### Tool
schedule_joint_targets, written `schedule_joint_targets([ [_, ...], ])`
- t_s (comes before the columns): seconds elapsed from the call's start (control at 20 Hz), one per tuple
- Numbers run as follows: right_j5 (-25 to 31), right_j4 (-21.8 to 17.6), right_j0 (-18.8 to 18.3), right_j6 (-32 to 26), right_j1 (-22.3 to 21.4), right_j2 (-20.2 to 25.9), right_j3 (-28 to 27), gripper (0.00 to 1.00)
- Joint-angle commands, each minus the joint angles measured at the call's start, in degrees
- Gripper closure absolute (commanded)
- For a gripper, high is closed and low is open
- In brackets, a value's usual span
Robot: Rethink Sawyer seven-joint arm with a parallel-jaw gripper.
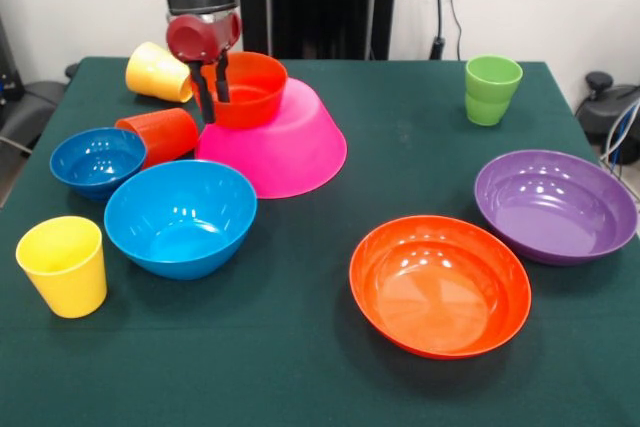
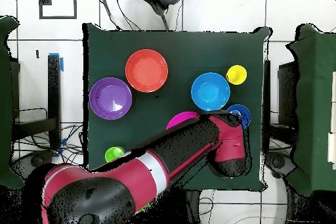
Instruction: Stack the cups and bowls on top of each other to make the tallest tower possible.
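The large pink bowl (image 1: 290,147) stands mouth down at the back left as the tower's base; in the overhead view only its edge (image 2: 180,119) shows past the arm. The small orange bowl (image 1: 252,87) rests mouth up on top of it. My gripper (image 1: 212,87) comes down at that bowl's left rim with one finger (image 1: 204,97) outside and the other inside, open around the rim. The medium blue bowl (image 1: 180,215) (image 2: 210,91) and the small blue bowl (image 1: 97,159) (image 2: 240,112) stand on the cloth in front of the tower.
A yellow cup (image 1: 158,72) and an orange-red cup (image 1: 160,134) lie on their sides left of the tower. Another yellow cup (image 1: 63,264) (image 2: 236,75) stands front left, and a green cup (image 1: 491,88) (image 2: 114,154) back right. The wide orange bowl (image 1: 440,284) (image 2: 147,70) and purple bowl (image 1: 555,204) (image 2: 110,98) sit at the right.
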Motion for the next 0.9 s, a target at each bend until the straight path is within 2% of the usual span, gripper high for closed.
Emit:
schedule_joint_targets([
  [0.05,-3.64,-11.76,5.06,17.17,6.82,7.04,-1.31,0.0],
  [0.3,-4.78,-15.3,5.92,20.84,7.31,7.17,-0.8,0.0],
  [0.65,-3.63,-16.45,6.37,23.31,7.25,7.46,-0.74,0.0],
  [0.9,-3.2,-14.38,4.59,16.79,4.04,9.04,0.69,0.0],
])
